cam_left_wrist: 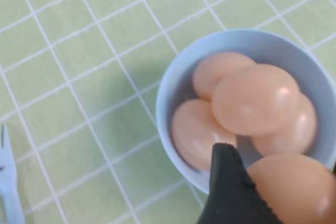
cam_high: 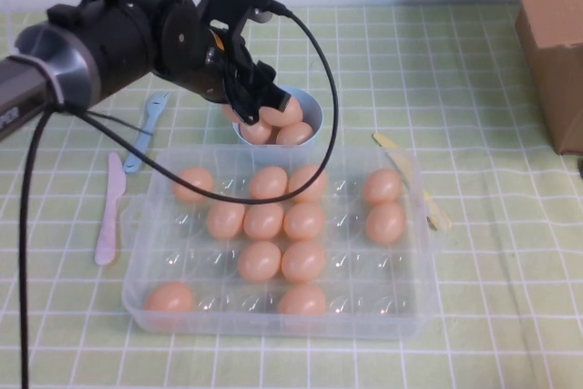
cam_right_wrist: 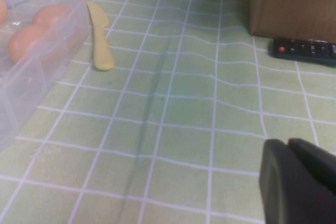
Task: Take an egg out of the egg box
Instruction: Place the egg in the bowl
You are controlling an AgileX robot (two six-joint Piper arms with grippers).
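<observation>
Surface [cam_high: 492, 316]: green checked cloth.
Egg box [cam_high: 414, 312]: below and in front of the left claw, still holding many eggs.
Bowl [cam_high: 312, 108]: directly under the left claw, several eggs inside.
Left claw [cam_high: 258, 107]: clamped on the egg [cam_left_wrist: 294, 192], poised over the bowl.
Right claw [cam_right_wrist: 299, 182]: parked low beside the box; fingers together.
Progress: removal apparently done, release outstanding.

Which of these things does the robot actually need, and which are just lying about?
Needed: egg held in left gripper above bowl; egg box.

Lying about: fork, pink knife, yellow knife, cardboard box, remote, parked right gripper.
</observation>
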